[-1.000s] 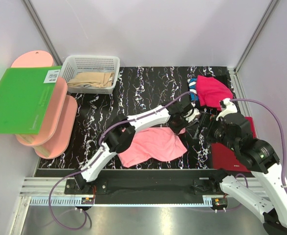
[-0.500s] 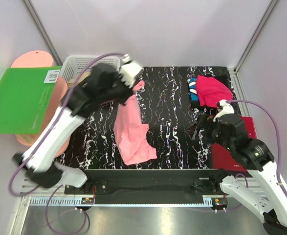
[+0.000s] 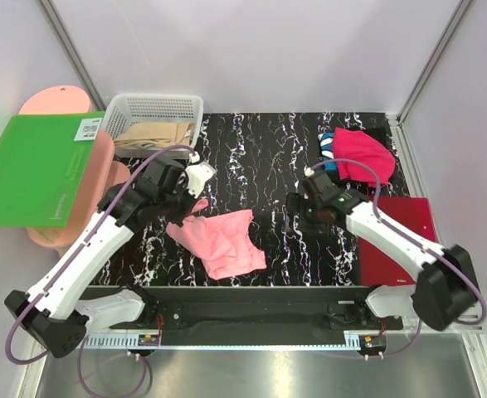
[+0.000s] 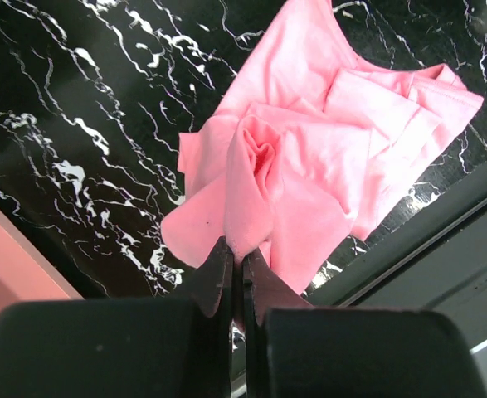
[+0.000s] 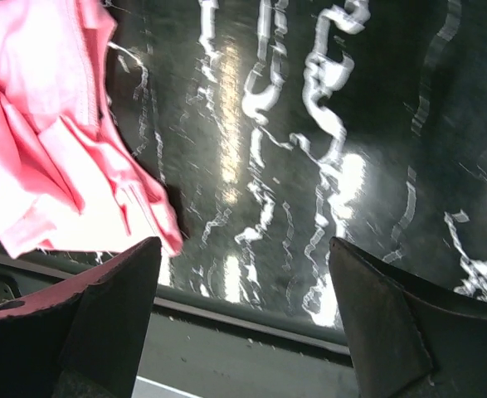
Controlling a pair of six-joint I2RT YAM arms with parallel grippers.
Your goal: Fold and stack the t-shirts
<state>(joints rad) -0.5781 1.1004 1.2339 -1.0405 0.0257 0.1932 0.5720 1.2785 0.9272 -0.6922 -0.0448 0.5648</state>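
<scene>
Left wrist view, left gripper clamped on a pinch of pink shirt, rest crumpled on counter near its front edge, right gripper wide apart and empty beside it.

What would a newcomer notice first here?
The salmon-pink t-shirt lies crumpled near the front edge of the black marbled table, and the left gripper is shut on a pinch of its left end. To its right, the right gripper hangs open over the tabletop. The bright green board at the left and the magenta t-shirt at the far right also catch the eye.
</scene>
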